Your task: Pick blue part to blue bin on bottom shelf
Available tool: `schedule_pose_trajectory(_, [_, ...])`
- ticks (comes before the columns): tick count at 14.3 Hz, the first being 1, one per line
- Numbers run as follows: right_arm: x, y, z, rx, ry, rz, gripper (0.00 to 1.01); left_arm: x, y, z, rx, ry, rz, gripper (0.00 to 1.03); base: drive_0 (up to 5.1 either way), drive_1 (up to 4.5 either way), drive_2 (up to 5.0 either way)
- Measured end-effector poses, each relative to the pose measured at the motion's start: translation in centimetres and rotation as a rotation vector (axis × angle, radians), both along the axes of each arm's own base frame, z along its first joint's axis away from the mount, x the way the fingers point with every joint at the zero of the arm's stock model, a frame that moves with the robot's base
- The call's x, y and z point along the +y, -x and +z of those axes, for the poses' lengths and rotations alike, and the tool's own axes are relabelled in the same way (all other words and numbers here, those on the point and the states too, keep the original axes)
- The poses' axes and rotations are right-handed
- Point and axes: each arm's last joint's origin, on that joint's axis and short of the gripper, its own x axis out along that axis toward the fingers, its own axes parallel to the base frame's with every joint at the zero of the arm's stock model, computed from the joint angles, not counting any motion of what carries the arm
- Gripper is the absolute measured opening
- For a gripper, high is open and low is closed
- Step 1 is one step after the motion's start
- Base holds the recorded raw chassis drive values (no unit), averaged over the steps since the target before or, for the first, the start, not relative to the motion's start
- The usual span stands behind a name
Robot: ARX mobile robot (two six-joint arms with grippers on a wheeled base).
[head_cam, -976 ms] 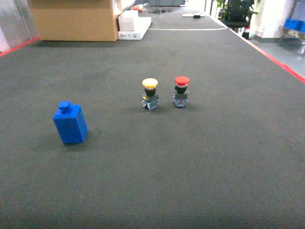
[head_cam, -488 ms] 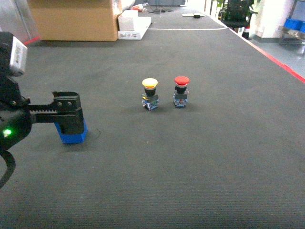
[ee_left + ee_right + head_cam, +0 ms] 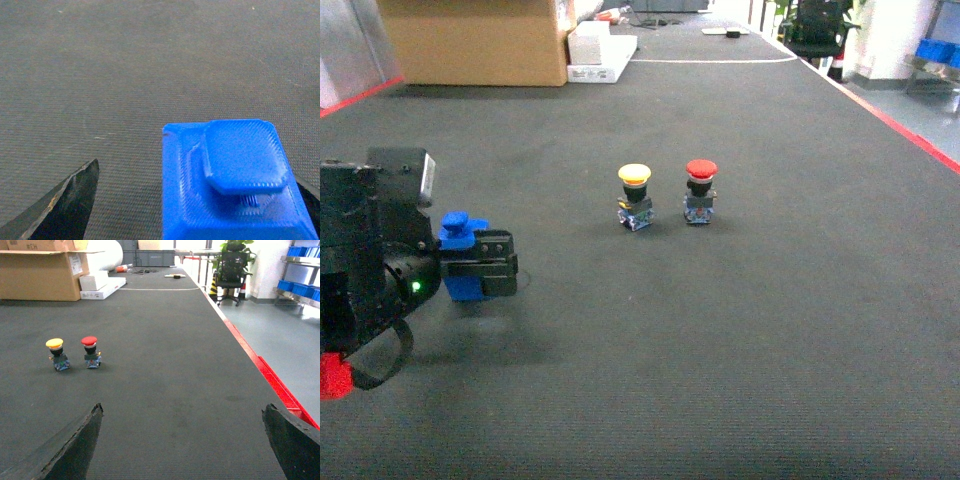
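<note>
Pictured near the left edge of a dark ribbed mat [image 3: 740, 330]: black left gripper [image 3: 480, 268], jaws apart around a blue plastic block [image 3: 458, 240]; cardboard box [image 3: 475, 40] at the far edge.

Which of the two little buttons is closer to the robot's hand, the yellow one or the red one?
The yellow button. It stands to the left of the red button, on the side where the left gripper is around the blue part.
</note>
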Motion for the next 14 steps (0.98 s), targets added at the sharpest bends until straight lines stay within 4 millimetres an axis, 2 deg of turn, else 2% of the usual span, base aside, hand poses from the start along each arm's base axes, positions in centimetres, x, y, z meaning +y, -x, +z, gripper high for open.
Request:
schedule_pose_trajectory(3, [0.0,0.0,0.0,0.0,0.0,0.0,0.98,-0.3,-1.3,-1.3,0.016,0.009,-0.029,0.98,0.0,0.0,0.0])
schedule_pose_trajectory(4, [0.0,0.0,0.0,0.0,0.0,0.0,0.98,-0.3,-1.4,-1.3,0.01,0.007,-0.029,0.91,0.0,0.0,0.0])
schedule_pose_trajectory(8, [0.0,0.0,0.0,0.0,0.0,0.0,0.98,-0.2,-1.5,-1.2,0.0,0.009,-0.023,0.48,0.0,0.0,0.0])
schedule_pose_trajectory(10, [0.0,0.0,0.0,0.0,0.0,0.0,0.98,-0.1,-1.5,-1.2,-0.005,0.009,-0.02,0.45,0.0,0.0,0.0])
schedule_pose_trajectory(11, [0.0,0.0,0.0,0.0,0.0,0.0,0.98,-0.1,-1.1,-1.1,-0.006,0.005,-0.022,0.45,0.0,0.0,0.0])
schedule_pose_trajectory(12, [0.0,0.0,0.0,0.0,0.0,0.0,0.98,-0.1,0.1,-0.8,-0.003,0.005,-0.028,0.45,0.0,0.0,0.0])
schedule_pose_trajectory(14, [0.0,0.0,0.0,0.0,0.0,0.0,0.98,0.1,3.9,1.3,-0.042,0.026,-0.029,0.45,0.0,0.0,0.0])
